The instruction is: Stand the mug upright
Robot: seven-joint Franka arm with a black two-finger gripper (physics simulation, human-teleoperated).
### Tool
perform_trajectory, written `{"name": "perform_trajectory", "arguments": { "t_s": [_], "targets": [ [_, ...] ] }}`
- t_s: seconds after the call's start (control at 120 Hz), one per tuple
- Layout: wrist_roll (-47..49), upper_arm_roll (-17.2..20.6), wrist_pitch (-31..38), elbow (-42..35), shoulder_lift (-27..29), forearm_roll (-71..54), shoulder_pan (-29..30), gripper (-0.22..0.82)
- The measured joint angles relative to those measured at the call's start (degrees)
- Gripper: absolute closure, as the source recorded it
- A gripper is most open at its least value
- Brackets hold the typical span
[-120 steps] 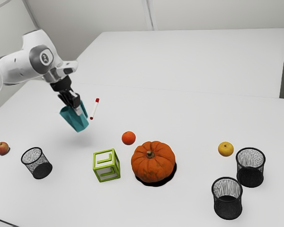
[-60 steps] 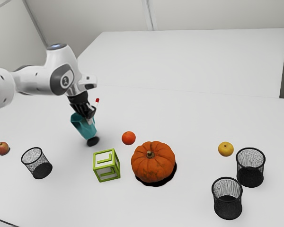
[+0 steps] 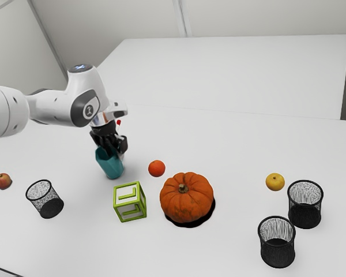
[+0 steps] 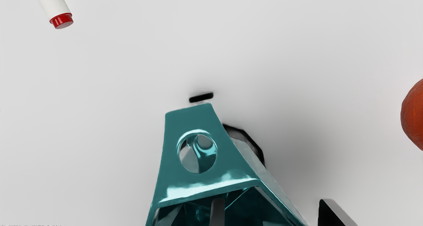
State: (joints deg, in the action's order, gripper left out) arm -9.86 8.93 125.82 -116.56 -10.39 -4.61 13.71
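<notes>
One finger inside the mug (image 3: 110, 167) and one outside, my pincer (image 4: 276, 208) looks released, the mug seemingly upright on the surface (image 3: 230, 144) beneath it, so any withdrawal should rise straight, clear of the rim.

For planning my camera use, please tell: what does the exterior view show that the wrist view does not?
Exterior view: the arm, the apple, the yellow fruit, the letter block and three mesh bins.
Wrist view: the round hole in the mug.
Both: the mug, the red-ended marker, the table and the end effector. The wrist view's orange curve could be the small orange or the pumpkin; I cannot tell which.
</notes>
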Motion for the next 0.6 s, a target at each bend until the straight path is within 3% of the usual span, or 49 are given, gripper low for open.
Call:
{"name": "perform_trajectory", "arguments": {
  "t_s": [0.142,0.333,0.6],
  "targets": [
    [1.15,0.25,-0.27,0.02,1.44,0.09,0.07,0.18],
    [2.07,1.26,-4.23,4.32,4.35,1.05,-0.07,0.07],
    [2.89,1.46,-19.36,24.45,4.57,3.15,-2.13,0.02]
  ]
}}
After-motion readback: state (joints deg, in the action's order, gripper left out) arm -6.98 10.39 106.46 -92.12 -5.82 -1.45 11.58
